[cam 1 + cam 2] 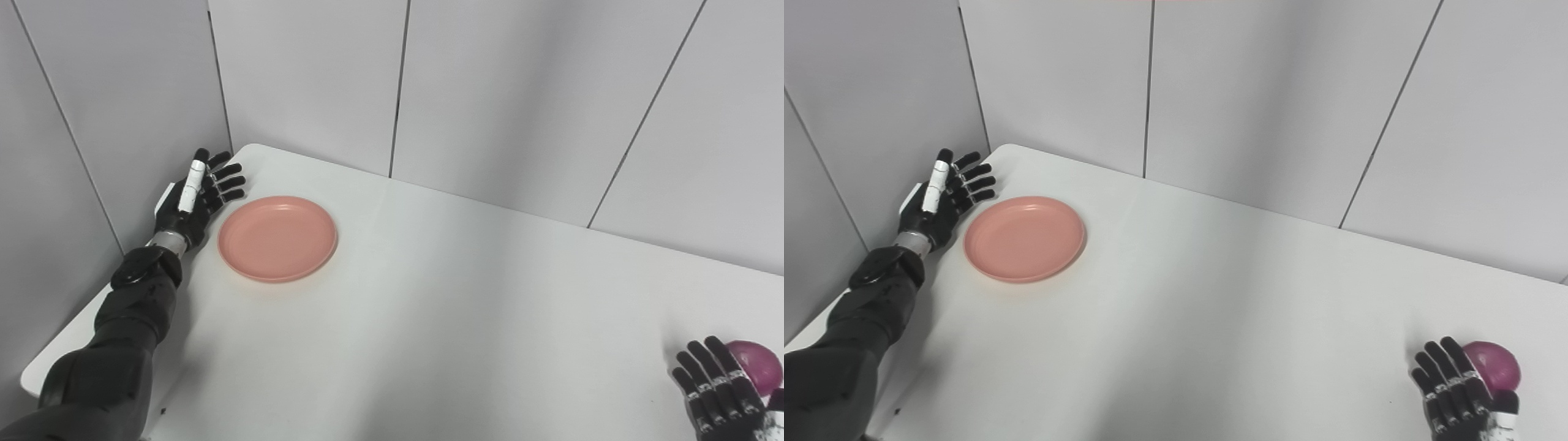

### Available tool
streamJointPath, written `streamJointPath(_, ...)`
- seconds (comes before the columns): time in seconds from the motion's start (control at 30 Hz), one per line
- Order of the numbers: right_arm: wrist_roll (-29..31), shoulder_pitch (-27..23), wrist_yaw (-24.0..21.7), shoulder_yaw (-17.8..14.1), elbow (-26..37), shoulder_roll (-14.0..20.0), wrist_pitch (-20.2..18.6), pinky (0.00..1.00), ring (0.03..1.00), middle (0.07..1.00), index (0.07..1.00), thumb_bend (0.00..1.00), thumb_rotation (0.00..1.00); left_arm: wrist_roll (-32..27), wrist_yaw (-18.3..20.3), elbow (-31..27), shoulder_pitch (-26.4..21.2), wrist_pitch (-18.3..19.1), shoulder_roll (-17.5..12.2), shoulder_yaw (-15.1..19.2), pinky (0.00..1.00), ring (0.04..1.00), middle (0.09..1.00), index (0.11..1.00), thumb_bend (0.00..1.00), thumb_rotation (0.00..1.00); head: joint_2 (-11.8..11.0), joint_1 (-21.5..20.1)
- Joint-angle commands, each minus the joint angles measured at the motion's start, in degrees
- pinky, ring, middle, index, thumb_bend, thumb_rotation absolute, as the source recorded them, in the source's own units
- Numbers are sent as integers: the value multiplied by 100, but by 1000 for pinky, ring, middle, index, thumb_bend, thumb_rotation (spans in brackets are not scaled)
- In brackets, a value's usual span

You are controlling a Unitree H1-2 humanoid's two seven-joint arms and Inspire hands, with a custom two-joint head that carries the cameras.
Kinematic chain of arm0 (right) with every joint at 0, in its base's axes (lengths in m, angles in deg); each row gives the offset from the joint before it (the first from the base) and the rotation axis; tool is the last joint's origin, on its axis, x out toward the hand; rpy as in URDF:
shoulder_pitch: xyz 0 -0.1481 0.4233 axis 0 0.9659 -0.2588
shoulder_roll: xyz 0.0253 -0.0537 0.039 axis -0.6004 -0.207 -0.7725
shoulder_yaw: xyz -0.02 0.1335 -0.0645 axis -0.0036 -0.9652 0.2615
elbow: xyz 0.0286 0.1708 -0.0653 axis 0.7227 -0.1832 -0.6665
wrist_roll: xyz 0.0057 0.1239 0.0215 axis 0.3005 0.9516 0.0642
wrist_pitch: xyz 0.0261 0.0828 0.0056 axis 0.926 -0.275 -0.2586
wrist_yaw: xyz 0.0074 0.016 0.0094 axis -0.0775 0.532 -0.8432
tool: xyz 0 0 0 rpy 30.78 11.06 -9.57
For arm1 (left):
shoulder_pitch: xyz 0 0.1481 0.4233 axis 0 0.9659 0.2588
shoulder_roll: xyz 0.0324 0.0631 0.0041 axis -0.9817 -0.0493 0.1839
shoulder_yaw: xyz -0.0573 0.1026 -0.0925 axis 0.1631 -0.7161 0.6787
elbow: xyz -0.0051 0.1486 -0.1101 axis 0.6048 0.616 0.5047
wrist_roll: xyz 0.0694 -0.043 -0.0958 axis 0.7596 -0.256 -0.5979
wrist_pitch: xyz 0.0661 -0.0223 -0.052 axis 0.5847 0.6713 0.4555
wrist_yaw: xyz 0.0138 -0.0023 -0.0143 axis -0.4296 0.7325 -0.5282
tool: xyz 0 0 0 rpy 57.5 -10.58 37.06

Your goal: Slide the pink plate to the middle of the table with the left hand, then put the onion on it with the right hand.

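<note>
Near the far left corner of the white table (465,318), the pink plate (277,237) lies flat and right side up, with nothing on it. It sits well to the left of the table's middle. Just beside the plate's left rim, the left hand (197,197) rests at the table's edge, fingers (228,182) spread and stretched out toward the corner, holding nothing. Whether its fingertips touch the plate's rim cannot be told; a thin strip of table seems to show between them. The dark left forearm runs from the hand back down along the table's left edge.

Far across the table from the plate, at the near right corner, the purple onion (1494,366) rests on the surface. The right hand (1458,395) stands just beside the onion's left side, fingers (1448,373) upright and slightly parted, with the thumb low in front of the onion. The fingers are not wrapped around it, so the hand grasps nothing, though whether it touches the onion's skin is unclear. Grey wall panels (520,92) rise behind the table.
</note>
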Motion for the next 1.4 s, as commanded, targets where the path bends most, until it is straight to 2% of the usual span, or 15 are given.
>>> streamJointPath(0.0, 51, 202, 19, 12, -83, -28, -318, 941, 893, 856, 871, 926, 869, -13, 67, -305, 60, 55, 108, -42, 728, 746, 754, 798, 946, 786, 32, -3)
streamJointPath(0.2, 69, 228, 48, 26, 26, -42, -372, 933, 891, 854, 873, 905, 885, 16, -99, -1292, 412, 506, 465, -195, 729, 759, 774, 793, 908, 811, 58, -29)
streamJointPath(0.43, 53, 252, 76, 63, 121, -40, -403, 961, 905, 860, 888, 883, 906, 69, -285, -2140, 637, 1064, 804, -411, 726, 767, 779, 783, 901, 807, 90, -62)
streamJointPath(0.5, 48, 256, 89, 66, 138, -46, -407, 970, 908, 866, 898, 881, 905, 91, -353, -2466, 721, 1231, 904, -497, 735, 786, 794, 802, 889, 821, 91, -70)
streamJointPath(0.6, 27, 249, 93, 78, 121, -44, -390, 985, 915, 872, 915, 873, 918, 171, -533, -2966, 837, 1504, 1039, -614, 811, 829, 831, 815, 837, 858, 86, -73)
streamJointPath(0.77, -26, 247, 138, 113, 144, -69, -381, 997, 923, 880, 929, 850, 950, 305, -856, -3617, 930, 2008, 1247, -729, 816, 826, 821, 822, 795, 851, 84, -122)
streamJointPath(0.87, -53, 246, 128, 141, 143, -79, -349, 1000, 928, 881, 929, 867, 939, 403, -1026, -3861, 946, 2193, 1322, -797, 791, 808, 808, 787, 793, 833, 90, -158)
streamJointPath(1.13, -77, 276, 183, 226, 303, -171, -374, 1000, 943, 906, 945, 800, 999, 606, -1403, -4691, 974, 2973, 1603, -1023, 781, 799, 804, 759, 775, 815, 117, -292)
streamJointPath(1.37, -109, 291, 218, 307, 359, -229, -330, 1000, 955, 915, 954, 812, 996, 595, -1480, -5309, 1064, 3549, 1914, -1251, 796, 807, 811, 756, 765, 799, 162, -406)
